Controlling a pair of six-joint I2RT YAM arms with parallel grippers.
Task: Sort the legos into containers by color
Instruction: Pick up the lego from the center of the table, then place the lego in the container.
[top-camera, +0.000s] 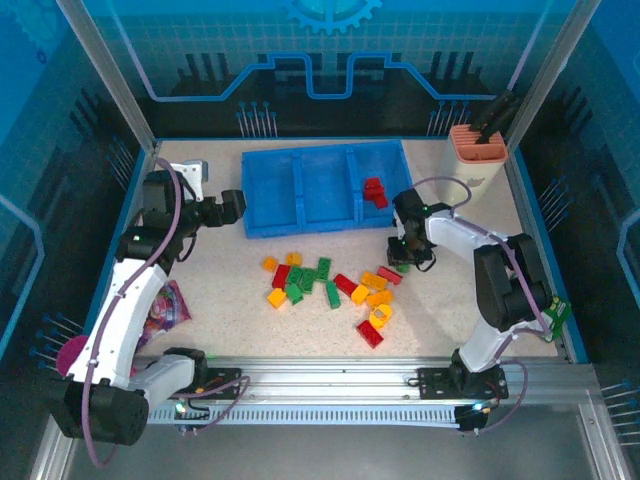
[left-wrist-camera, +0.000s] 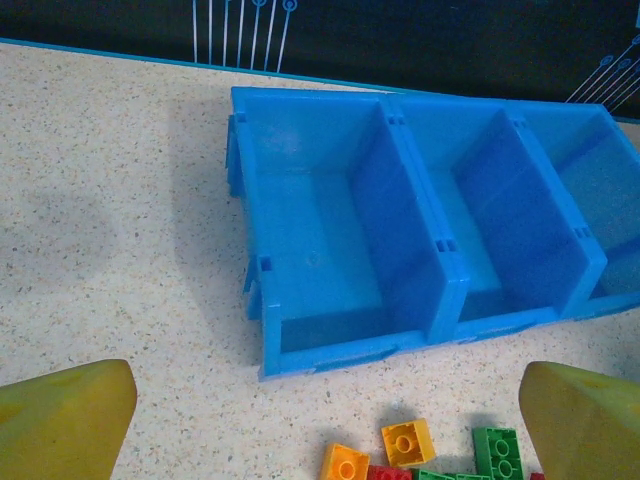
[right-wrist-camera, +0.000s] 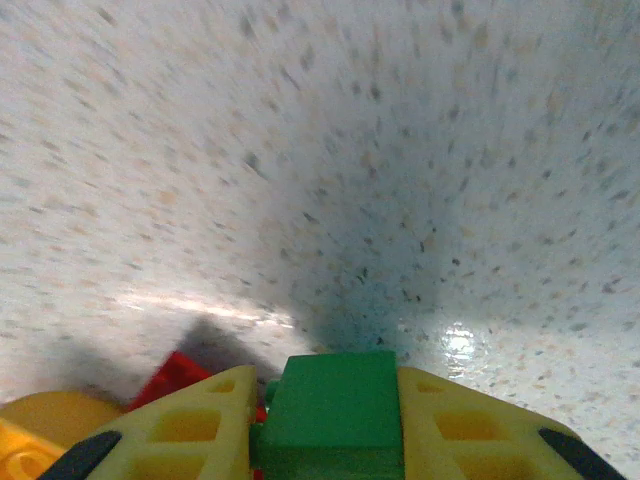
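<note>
**Q:** Green lego (right-wrist-camera: 335, 405): where was it, and was it held?

**A:** It was pinched between the yellow fingers (right-wrist-camera: 190, 425) of the right gripper (top-camera: 405, 260), low over the table (top-camera: 220, 290) and just off the near right corner of the blue tray (top-camera: 300, 231). The brick sat square between the pads. A red lego (right-wrist-camera: 175, 375) lay just beside it.

**Q:** And the left gripper?

**A:** The left gripper (top-camera: 233, 205) was spread wide with nothing in it, beside the tray's left end.

**Q:** How should the lift go?

**A:** Judgement only. Raise it straight up first, so the red neighbour was not dragged along, then carry it over the tray's near wall. Red legos (top-camera: 375, 190) already lay in the tray's right compartment, so green wanted one of the other two, and the middle looked nearest. Let go low inside the compartment, since a small brick would likely bounce. The loose pile (top-camera: 330, 285) lay on the tray's near side.
</note>
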